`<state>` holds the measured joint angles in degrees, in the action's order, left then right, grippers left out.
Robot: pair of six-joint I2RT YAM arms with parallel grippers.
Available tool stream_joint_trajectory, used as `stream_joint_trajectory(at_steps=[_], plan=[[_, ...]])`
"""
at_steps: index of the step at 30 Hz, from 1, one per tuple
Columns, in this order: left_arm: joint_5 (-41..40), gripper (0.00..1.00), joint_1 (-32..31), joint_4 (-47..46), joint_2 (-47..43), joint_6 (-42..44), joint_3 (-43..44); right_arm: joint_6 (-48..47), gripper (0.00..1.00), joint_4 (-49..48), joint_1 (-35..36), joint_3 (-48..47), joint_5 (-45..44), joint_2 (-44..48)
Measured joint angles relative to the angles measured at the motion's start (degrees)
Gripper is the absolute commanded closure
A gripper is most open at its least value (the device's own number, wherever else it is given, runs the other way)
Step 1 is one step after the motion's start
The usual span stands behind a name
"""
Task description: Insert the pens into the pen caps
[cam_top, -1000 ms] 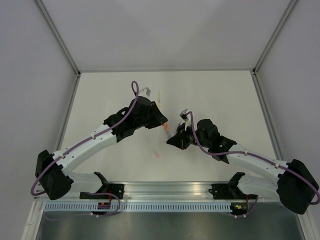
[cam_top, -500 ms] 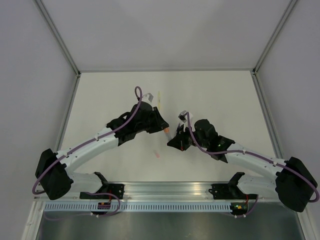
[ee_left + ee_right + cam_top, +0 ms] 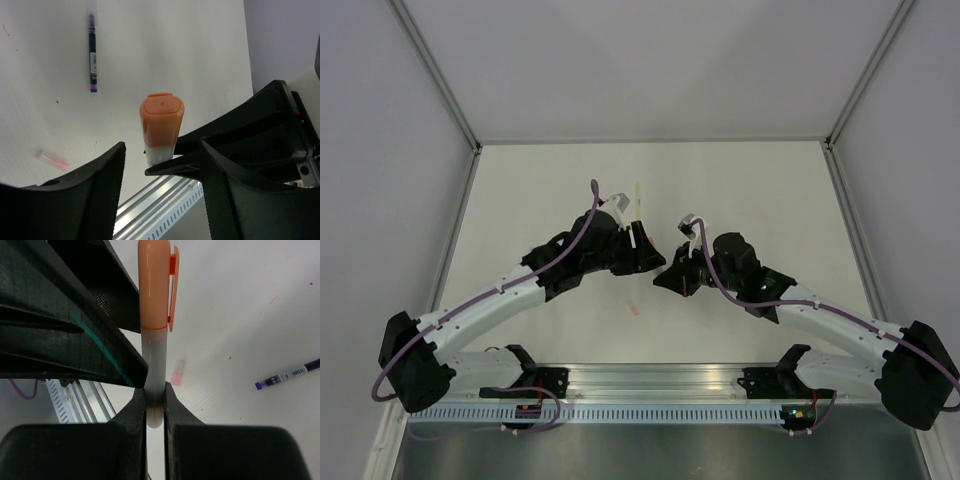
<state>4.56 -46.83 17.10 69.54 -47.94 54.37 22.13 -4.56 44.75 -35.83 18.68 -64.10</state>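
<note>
left wrist view, centre: capped pen [image 3: 161,127] between left gripper [image 3: 162,152] fingers, clear of both | lower left: loose cap [image 3: 52,160] on table [image 3: 200,50] | upper left: lying pen [image 3: 92,52], well apart from cap | right wrist view, bottom centre: capped pen's lower end pinched in right gripper [image 3: 155,407] | top view: another pen [image 3: 638,197] just behind left gripper

White table [image 3: 750,190], grey walls [image 3: 650,60], aluminium rail [image 3: 660,378]

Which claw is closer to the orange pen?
Right. The right gripper pinches the pen by its barrel; the left gripper stands open around its cap, a finger on either side.
</note>
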Motion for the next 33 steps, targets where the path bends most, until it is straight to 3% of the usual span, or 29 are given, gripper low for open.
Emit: stream_joint_trajectory(at_steps=[4, 7, 15, 26, 30, 33], plan=[[0.7, 0.19, -0.2, 1.4, -4.5, 1.8, 0.1, -0.3, 1.00, -0.4, 0.0, -0.2, 2.3, 4.0], [1.3, 0.15, -0.2, 1.6, -9.3, 3.8, 0.3, -0.2, 1.00, -1.0, 0.0, -0.2, 5.1, 7.4], [6.4, 0.14, -0.2, -5.3, -21.2, 8.9, 0.2, 3.5, 1.00, -4.1, 0.0, 1.0, 15.6, 13.2], [16.5, 0.23, -0.2, -17.7, -16.9, 10.5, -1.8, 9.5, 1.00, -8.5, 0.0, 2.4, 22.6, 15.2], [18.8, 0.33, -0.2, -19.3, -15.3, 10.9, -2.3, 10.6, 1.00, -9.2, 0.0, 2.6, 23.1, 15.4], [19.8, 0.50, -0.2, -21.0, -15.3, 11.1, -3.2, 11.2, 1.00, -9.8, 0.0, 2.8, 23.4, 15.4]])
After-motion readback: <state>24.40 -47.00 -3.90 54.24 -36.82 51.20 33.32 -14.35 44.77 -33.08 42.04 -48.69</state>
